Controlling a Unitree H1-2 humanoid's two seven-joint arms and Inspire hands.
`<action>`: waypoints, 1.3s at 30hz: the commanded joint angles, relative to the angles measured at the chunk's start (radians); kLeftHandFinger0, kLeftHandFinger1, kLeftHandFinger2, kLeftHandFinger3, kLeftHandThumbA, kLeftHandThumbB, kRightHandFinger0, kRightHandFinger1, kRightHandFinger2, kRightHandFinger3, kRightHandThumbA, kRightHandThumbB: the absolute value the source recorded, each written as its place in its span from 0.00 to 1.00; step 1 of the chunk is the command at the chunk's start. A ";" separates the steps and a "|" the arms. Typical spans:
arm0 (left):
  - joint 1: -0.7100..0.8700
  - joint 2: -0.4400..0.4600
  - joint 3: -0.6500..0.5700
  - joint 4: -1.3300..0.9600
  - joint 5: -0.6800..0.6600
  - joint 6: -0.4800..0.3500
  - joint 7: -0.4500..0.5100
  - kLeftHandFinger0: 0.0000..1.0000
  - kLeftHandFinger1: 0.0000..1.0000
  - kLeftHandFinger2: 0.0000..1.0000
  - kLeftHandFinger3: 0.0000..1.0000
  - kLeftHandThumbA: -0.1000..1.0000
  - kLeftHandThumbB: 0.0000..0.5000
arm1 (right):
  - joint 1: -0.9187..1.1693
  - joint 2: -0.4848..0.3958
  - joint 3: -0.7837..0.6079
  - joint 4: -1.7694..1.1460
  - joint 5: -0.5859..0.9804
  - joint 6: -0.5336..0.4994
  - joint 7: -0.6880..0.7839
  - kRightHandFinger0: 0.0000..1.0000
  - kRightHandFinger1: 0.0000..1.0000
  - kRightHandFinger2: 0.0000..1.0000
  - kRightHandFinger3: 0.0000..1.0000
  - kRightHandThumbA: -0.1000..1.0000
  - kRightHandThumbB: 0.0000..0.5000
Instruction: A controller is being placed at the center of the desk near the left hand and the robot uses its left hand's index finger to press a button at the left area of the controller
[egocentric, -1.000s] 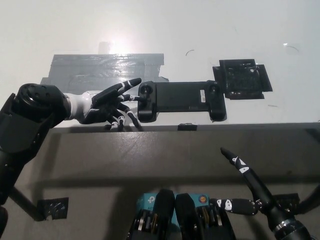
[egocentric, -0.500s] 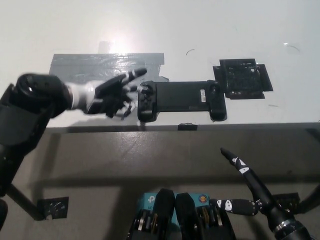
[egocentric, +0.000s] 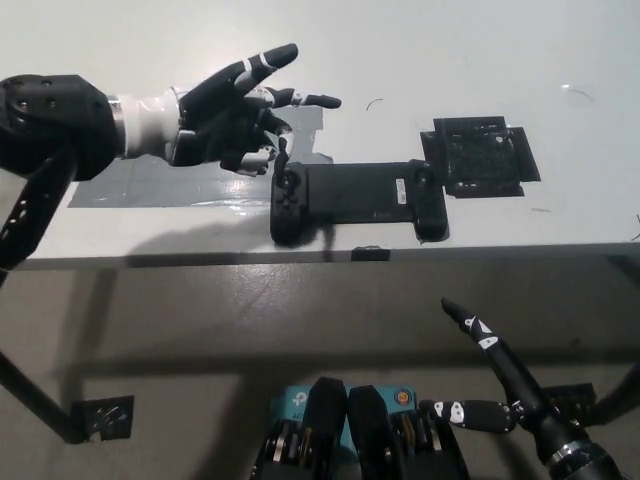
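The left hand (egocentric: 225, 120) is seen in the upper left of the frame, raised above the worktop (egocentric: 420, 60), fingers spread and holding nothing. Compared with half a second ago, it has been lifted up and away: then the fingers were low, touching or nearly touching the left end of the controller (egocentric: 358, 198); now only one downward-pointing fingertip (egocentric: 281, 152) overlaps that left end in the view, whether in contact cannot be told. The controller has been displaced very little, if at all; the small shift in the picture may be camera motion. It lies flat at the centre of the frame, near the front edge of the worktop, long axis running left to right.

Judgement: the press on the left button area appears either just completed or being re-approached; no visible cue confirms a press.

A strip of grey tape (egocentric: 180, 170) lies under and behind the hand. A black square patch (egocentric: 480, 155) sits at the upper right of the controller.

The right hand (egocentric: 490, 385) rests at the lower right, below the worktop edge, fingers extended, empty.

Containers: none noted in view.
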 joint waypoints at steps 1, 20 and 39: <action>-0.024 0.100 -0.020 -0.088 -0.200 0.014 0.091 0.00 0.00 0.30 1.00 1.00 0.86 | -0.012 0.001 -0.001 -0.023 -0.009 -0.004 0.004 1.00 1.00 1.00 1.00 1.00 0.58; 0.604 0.066 0.191 -0.657 -0.129 -0.038 0.390 0.18 0.22 0.44 1.00 1.00 0.83 | 0.064 0.007 0.017 -0.029 0.002 -0.017 0.020 1.00 1.00 1.00 1.00 1.00 0.59; 1.145 -0.204 0.280 -0.332 0.217 -0.534 0.441 1.00 1.00 1.00 1.00 1.00 0.79 | 0.202 0.033 0.025 0.000 0.000 -0.081 -0.021 1.00 1.00 1.00 1.00 1.00 0.56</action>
